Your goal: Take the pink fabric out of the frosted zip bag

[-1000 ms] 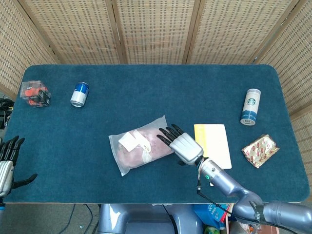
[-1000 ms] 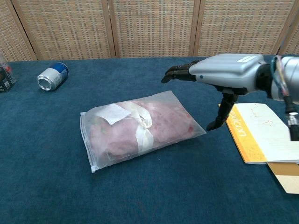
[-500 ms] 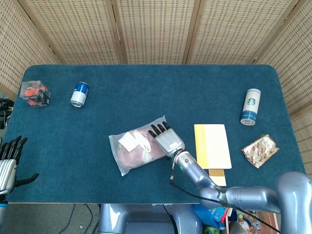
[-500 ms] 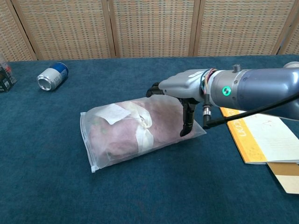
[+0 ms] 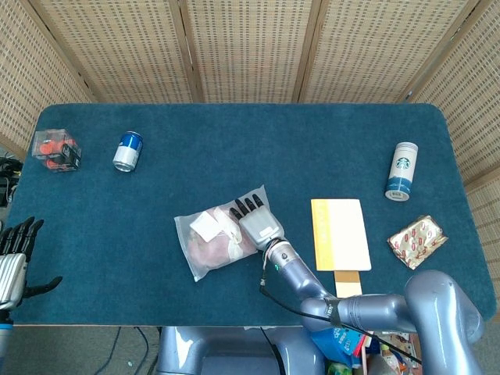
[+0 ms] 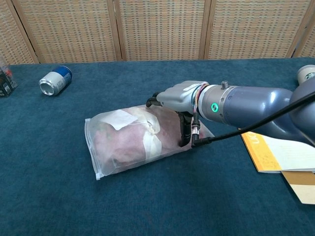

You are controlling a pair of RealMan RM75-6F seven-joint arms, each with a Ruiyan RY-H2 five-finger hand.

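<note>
The frosted zip bag (image 5: 205,244) (image 6: 123,142) lies flat near the table's front middle. Pink fabric shows through it, with a white label and a white band across it. My right hand (image 5: 255,221) (image 6: 173,97) lies over the bag's right end, its fingers stretched out flat and apart above the bag. Its thumb (image 6: 184,132) points down against the bag's right side, and nothing is gripped. My left hand (image 5: 12,259) hangs off the table's front left corner with fingers apart, holding nothing, and only the head view shows it.
A blue can (image 5: 128,150) (image 6: 55,80) lies on its side at the back left, near a clear box of red items (image 5: 56,148). Right of the bag lies a yellow book (image 5: 340,233) (image 6: 275,142). Further right are a Starbucks cup (image 5: 402,170) and a gold patterned packet (image 5: 417,241).
My right hand has moved left and down, from beside the bag's right end to over it, with the thumb now at the bag's side. The bag and left hand have not moved.
</note>
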